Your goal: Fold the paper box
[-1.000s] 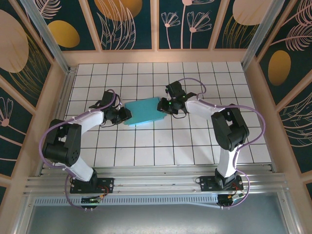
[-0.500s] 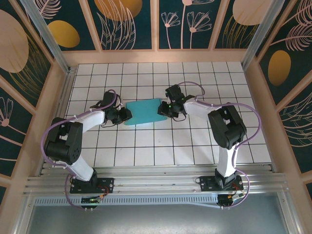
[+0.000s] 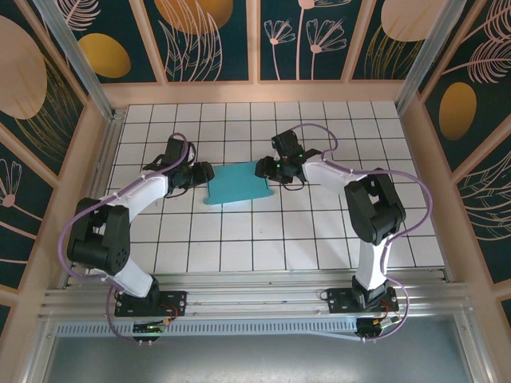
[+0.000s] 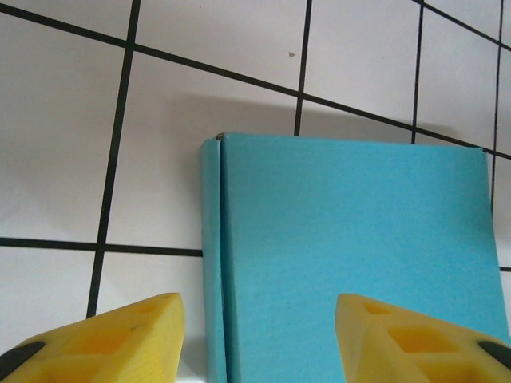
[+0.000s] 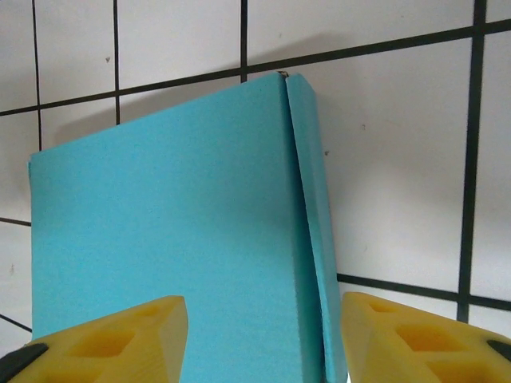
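1. Blue card faced up: the paper box (image 3: 238, 184) lay on the white tiled table (image 3: 319, 231), directly between my two pincers, one end toward each.
2. My left pincer (image 3: 200, 171) sat at the box's left end, spread wide with nothing gripped. In its wrist view one yellow finger (image 4: 104, 335) hung over bare tile and the other over the blue panel. The box's edge ran out ahead through the gap between them.
3. My right pincer (image 3: 266, 169) mirrored that at the opposite end, likewise wide and empty. The box's edge there passed between its fingers too.
4. A narrow strip (image 4: 211, 263), creased off from the main panel, ran along each of those ends. I judged that was why both pincers were lined up there. Straddling the edge put each one where it could close on a strip and turn it up along its crease.
5. Working both ends at once also made sense to me. Thin card slides easily, so one pincer could steady the sheet while the other folded.
6. Whether the strips lay flush on the table ahead of the pincers or stood slightly lifted, I could not tell.
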